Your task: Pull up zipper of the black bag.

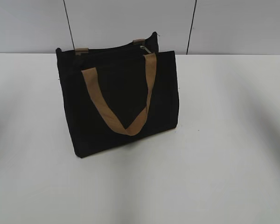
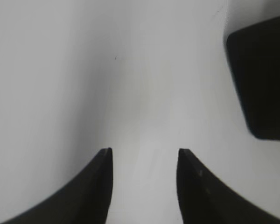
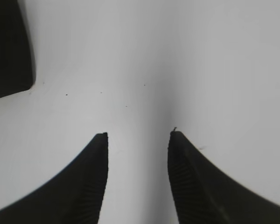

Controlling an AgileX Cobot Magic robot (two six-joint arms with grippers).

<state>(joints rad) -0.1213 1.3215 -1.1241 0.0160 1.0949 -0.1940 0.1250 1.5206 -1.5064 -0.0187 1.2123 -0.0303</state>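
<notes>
**A:** What do your tools do at this moment?

**B:** I start with the left tool point(image 2: 143, 154). In its wrist view I see two dark fingers with a clear gap between them, so it stands apart and it holds nothing. Under it there is only the white surface point(image 2: 84, 93). At the right edge of that view a dark boxy shape shows, which is the black bag point(image 2: 263, 79), well apart from the tips.

**A:** And the right one?

**B:** The right tool point(image 3: 137, 134) is the same: fingers apart, nothing between them, white surface below. The bag appears here as a dark corner at the upper left, also not touching.

**A:** Where is the bag in the wide view?

**B:** In the exterior view the black bag point(image 1: 121, 98) stands upright on the surface, a little left of the middle, close to the grey wall point(image 1: 233, 23). One tan strap handle point(image 1: 116, 107) hangs down flat over its front face. The zipper point(image 1: 144, 48) runs along the top edge, and I see a small silver piece near the right end. I cannot tell if the zip line is closed. No arm shows in this view.
</notes>
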